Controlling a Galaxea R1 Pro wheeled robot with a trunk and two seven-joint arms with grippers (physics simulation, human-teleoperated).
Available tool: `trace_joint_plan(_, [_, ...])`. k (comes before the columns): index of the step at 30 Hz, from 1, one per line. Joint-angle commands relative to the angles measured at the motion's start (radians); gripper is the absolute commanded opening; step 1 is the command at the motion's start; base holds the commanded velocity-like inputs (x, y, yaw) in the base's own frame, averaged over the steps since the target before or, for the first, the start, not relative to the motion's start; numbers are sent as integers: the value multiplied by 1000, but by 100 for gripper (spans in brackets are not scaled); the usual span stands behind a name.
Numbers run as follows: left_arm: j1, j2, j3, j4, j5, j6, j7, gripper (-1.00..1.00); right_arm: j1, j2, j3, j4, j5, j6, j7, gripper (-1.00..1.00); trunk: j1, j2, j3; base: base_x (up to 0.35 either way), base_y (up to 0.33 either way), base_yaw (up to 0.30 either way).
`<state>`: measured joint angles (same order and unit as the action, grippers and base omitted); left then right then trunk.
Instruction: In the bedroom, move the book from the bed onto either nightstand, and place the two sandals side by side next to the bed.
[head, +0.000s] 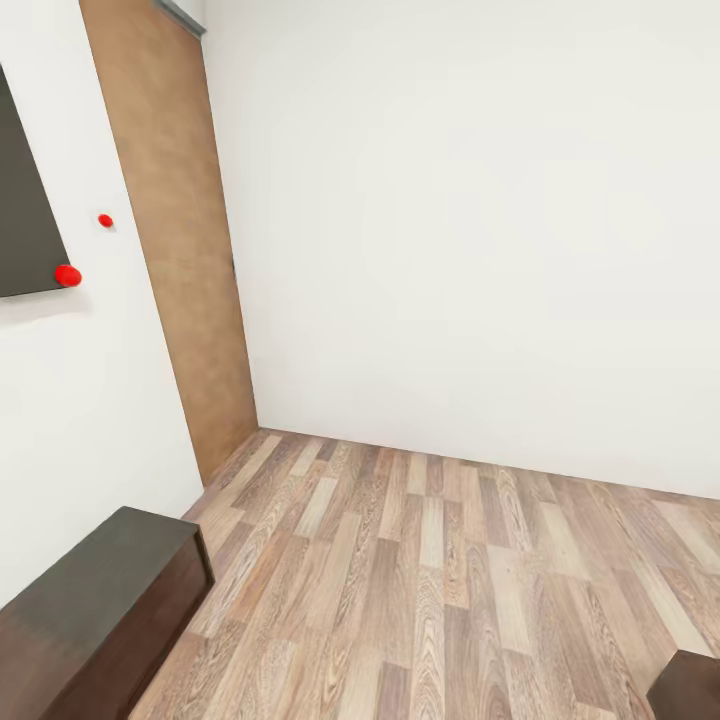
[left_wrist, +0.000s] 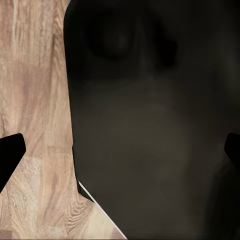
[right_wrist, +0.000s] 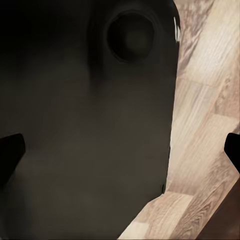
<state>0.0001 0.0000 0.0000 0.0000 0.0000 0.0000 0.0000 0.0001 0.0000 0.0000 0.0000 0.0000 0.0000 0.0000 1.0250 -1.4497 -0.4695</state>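
While you are between places with the book, bed and sandals out of sight, you must turn the base to find them, since both arms hang tucked by the dark robot body (left_wrist: 150, 125), left jaws (left_wrist: 120, 150) and right jaws (right_wrist: 120, 147) spread wide, empty over the plank floor (head: 450, 580).

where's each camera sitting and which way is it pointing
Head view: up on the robot's head, angled down at a white-walled corner, a brown door and the wood-plank floor.
Left wrist view: on the left arm, facing the floor past a dark robot part; dark fingers at the edges.
Right wrist view: on the right arm, likewise; fingers at the edges.
Shared: the plank floor.
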Motion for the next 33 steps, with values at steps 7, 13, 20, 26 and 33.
trace_joint_plan(7, [-2, -7, 4, -3, 6, -2, -6, 100, -3, -1, 5, 15, 3, -2, -4, 100, 0, 0, 0, 0, 0, 0])
trace_joint_plan(13, [-2, -3, 24, -13, 26, -7, -8, 100, -3, -3, 2, 10, 2, -15, -1, 100, 0, 0, 0, 0, 0, 0])
trace_joint_plan(20, [-2, -21, 47, -15, 34, -8, -8, 100, -3, -4, 1, 9, 2, -19, 0, 100, 0, 0, 0, 0, 0, 0])
trace_joint_plan(26, [-2, -32, 50, -15, 36, -10, -8, 100, -3, -4, 1, 9, 1, -19, 0, 100, 0, 0, 0, 0, 0, 0])
trace_joint_plan(33, [-2, -38, 52, -15, 37, -10, -8, 100, -3, -5, 0, 8, 0, -20, 0, 100, 0, 0, 0, 0, 0, 0])
